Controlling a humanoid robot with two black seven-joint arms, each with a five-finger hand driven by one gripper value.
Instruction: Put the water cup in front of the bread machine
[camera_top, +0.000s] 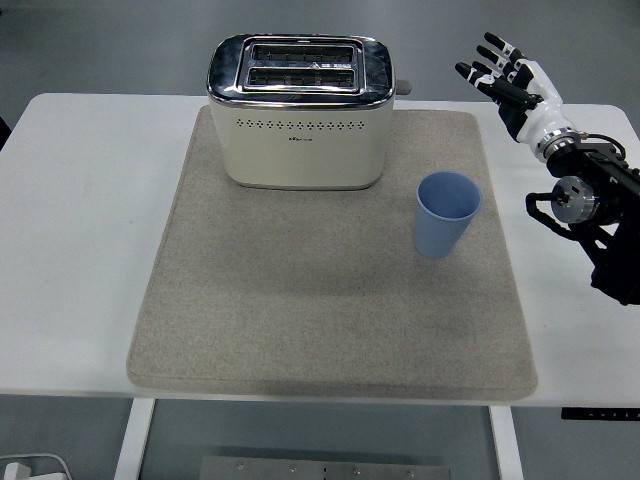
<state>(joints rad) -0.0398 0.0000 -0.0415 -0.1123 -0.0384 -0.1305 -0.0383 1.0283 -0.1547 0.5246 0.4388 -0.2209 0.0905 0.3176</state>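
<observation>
Hovering with its fingers (492, 66) spread and empty, the right hand (516, 88) was beyond the blue cup (446, 214), seemingly readying a grasp.

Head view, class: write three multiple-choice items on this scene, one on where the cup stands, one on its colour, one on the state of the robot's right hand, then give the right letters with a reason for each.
1. Where does the water cup stand?
A. On the grey mat, right of the bread machine
B. On top of the bread machine
C. On the bare table, left of the mat

2. What colour is the water cup?
A. Red
B. Light blue
C. Green

3. How is the right hand?
A. Closed around the cup
B. Flat on the mat
C. Fingers spread, holding nothing, apart from the cup

Answers:
1 A, as the cup stands upright on the mat, beside the machine's right front corner.
2 B, as its wall and inside are both pale blue.
3 C, as the hand is raised over the white table at the far right, well away from the cup.
</observation>
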